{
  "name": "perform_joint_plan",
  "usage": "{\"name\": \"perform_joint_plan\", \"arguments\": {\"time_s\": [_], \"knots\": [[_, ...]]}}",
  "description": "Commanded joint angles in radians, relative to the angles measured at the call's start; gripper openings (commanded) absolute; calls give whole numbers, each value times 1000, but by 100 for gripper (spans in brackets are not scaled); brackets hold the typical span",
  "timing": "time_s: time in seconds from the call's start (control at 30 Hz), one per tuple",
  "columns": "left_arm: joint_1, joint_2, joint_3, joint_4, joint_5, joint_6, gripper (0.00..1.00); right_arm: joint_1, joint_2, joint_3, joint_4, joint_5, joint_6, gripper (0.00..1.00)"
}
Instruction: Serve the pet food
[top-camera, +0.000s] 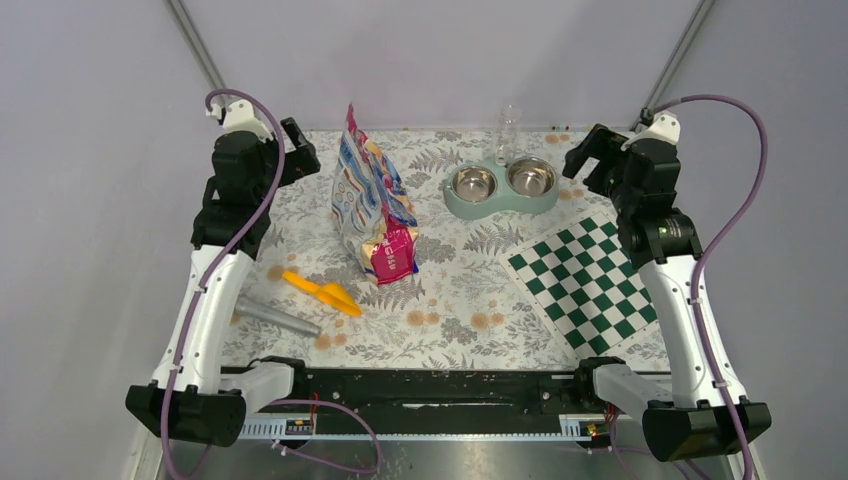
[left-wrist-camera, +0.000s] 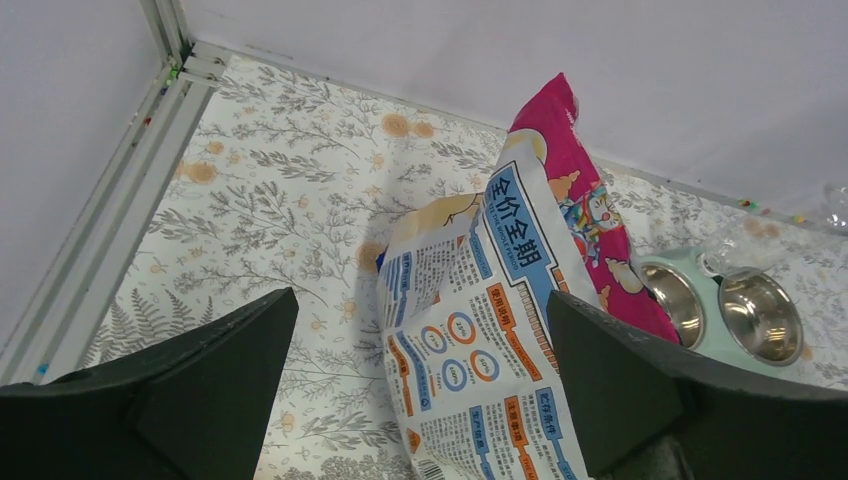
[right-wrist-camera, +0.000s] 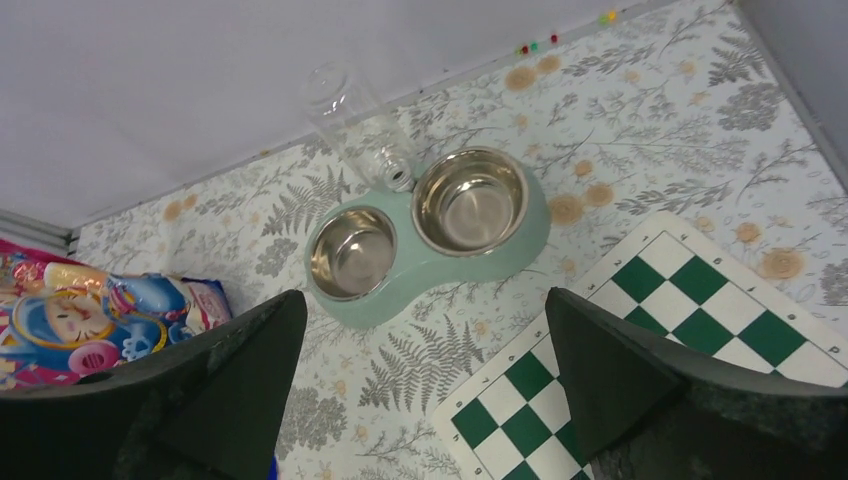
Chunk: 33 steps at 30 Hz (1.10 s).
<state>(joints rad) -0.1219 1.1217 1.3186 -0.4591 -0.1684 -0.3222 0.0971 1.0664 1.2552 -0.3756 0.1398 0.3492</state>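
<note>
Left gripper (left-wrist-camera: 420, 312) hovering, jaws spread wide, gripping nothing. Cartoon-printed bag (top-camera: 370, 205) standing just right of it, tall axis roughly upright, left arm being nearer. No pet food showing anywhere; likely sitting inside bag. Orange scoop (top-camera: 322, 291) lying diagonally, nearer arm bases. Right gripper (right-wrist-camera: 425, 312) hanging wide, empty, above mint feeder (right-wrist-camera: 420, 278). Both steel bowls (right-wrist-camera: 352, 252) sitting empty.
</note>
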Motion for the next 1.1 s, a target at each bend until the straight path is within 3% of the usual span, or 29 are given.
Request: {"name": "perform_joint_plan", "arguments": {"time_s": [0.0, 0.13, 0.27, 0.43, 0.67, 0.8, 1.07], "knots": [[5, -44, -5, 67, 5, -73, 99, -2, 14, -11, 20, -124, 60, 99], [5, -65, -3, 78, 21, -63, 99, 6, 11, -49, 64, -251, 49, 99], [5, -64, 0, 75, 241, 21, 99, 31, 3, -88, 102, -284, 45, 99], [-25, -47, -6, 66, 407, -29, 98, 92, 30, -99, 141, -378, 47, 99], [-45, -32, 31, 47, 361, -45, 98, 308, 111, -108, 276, -496, 6, 99], [-45, -22, 74, 40, 327, -78, 99, 459, 180, -71, 331, -496, -35, 100], [-45, 17, 171, -1, 250, -162, 98, 638, 340, 2, 437, -499, -115, 99]]}}
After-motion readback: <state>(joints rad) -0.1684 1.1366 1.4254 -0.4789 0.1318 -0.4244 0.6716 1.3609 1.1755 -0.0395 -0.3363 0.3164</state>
